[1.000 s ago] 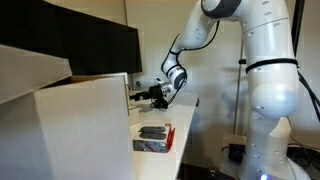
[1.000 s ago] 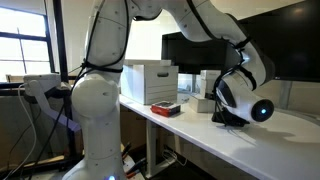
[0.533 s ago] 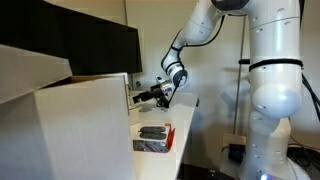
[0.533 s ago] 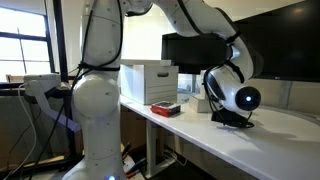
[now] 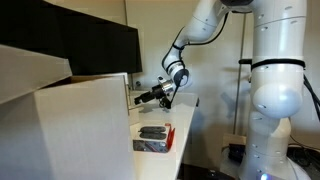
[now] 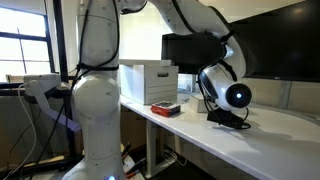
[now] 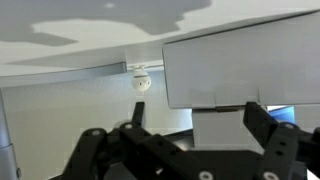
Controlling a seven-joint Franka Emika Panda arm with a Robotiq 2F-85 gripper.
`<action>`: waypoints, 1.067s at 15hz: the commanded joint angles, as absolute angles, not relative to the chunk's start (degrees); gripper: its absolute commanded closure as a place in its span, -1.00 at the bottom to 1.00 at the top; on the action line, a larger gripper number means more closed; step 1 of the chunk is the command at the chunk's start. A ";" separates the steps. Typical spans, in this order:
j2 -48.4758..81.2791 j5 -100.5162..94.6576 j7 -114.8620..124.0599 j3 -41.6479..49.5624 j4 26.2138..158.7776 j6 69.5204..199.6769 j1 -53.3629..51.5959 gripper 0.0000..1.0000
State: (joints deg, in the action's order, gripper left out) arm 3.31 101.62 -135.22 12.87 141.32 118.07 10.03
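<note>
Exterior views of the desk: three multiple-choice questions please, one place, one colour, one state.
1. Where is the red and black object? A. on the table beside the box; B. on top of the box; C. between the jaws.
2. What colour is the box? A. brown; B. white; C. blue.
3. How do the jaws stand? A. shut on the object; B. open and empty; C. shut on the box.
Answers: 1 A, it lies on the tabletop by the box. 2 B, its walls are white. 3 B, the wrist view shows them apart with nothing between.
</note>
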 commanded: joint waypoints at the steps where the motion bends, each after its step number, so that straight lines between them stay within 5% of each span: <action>1: -0.79 103.87 -136.55 12.64 145.25 120.16 10.50 -1.00; 16: -4.46 105.86 -138.18 10.33 148.12 118.12 9.97 -1.00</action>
State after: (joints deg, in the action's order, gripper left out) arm -2.25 104.03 -135.28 11.20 146.47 118.01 10.15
